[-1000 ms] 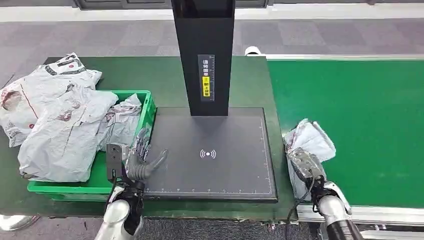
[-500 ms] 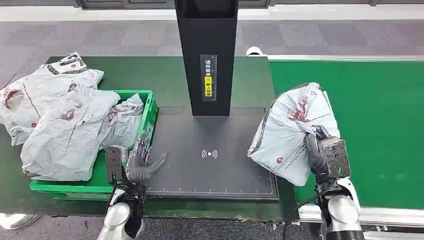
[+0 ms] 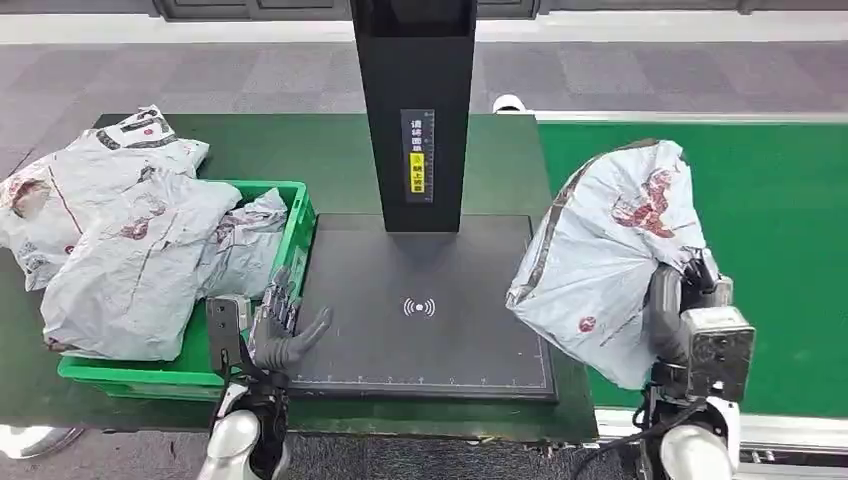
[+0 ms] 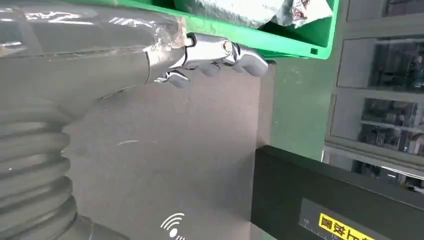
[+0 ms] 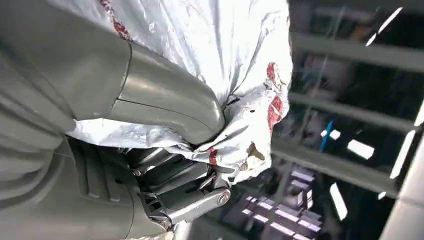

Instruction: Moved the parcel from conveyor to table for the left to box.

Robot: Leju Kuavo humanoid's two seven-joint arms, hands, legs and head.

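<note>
Fingers (image 3: 284, 298) of the left hand (image 3: 280, 325) stand spread apart and hold nothing, hovering at the near left corner of the dark scan pad (image 3: 425, 305), just beside the green crate (image 3: 292, 222). That crate sits at the left end of the green table (image 3: 330, 150) and carries several grey parcels (image 3: 140, 250), with more heaped past its far left edge. A black post (image 3: 412, 110) rises from the pad's far edge. At the right, the right hand (image 3: 675, 315) grips the grey parcel (image 3: 610, 255), thumb and fingers clamped on its crumpled plastic, holding it lifted above the seam between the pad's right edge and the green conveyor (image 3: 770, 200)
</note>
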